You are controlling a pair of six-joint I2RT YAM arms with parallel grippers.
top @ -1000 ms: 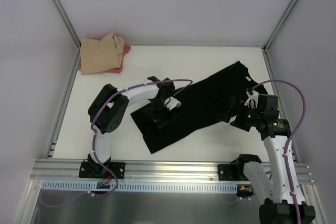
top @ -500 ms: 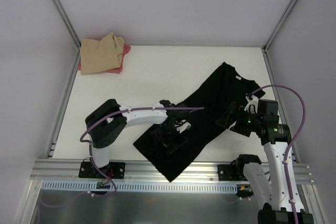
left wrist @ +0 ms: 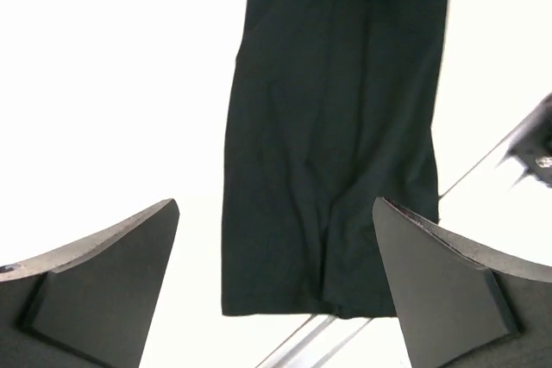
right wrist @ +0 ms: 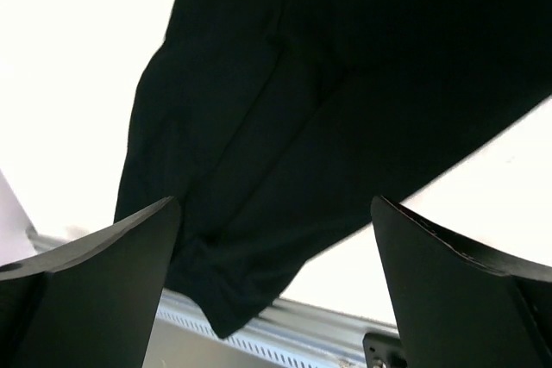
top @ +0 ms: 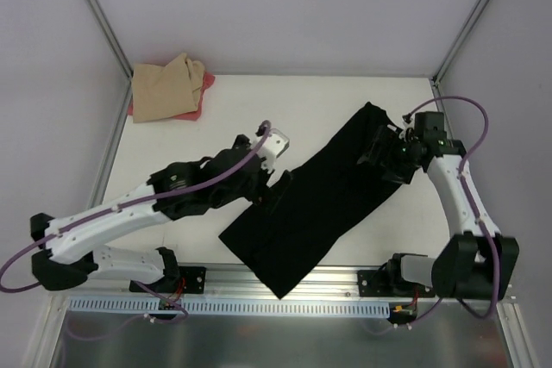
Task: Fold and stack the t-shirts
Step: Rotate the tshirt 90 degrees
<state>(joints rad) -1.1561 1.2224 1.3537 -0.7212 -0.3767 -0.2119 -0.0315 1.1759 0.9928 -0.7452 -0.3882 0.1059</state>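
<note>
Soft, even light filled the overhead view, casting only faint shadows. In both wrist views the flat white tabletop [left wrist: 103, 84] was blown out to glare, while the long black cloth t-shirt [left wrist: 336, 127] looked very dark, its creases barely visible.

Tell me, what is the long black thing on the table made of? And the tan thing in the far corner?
The black t-shirt looks like soft, matte cloth, maybe a cotton knit. It lies limp and flat with gentle wrinkles and no shine. The tan t-shirt looks like soft cloth too, because it sits in a rumpled, folded heap. The exact fibre cannot be told from these views.
</note>
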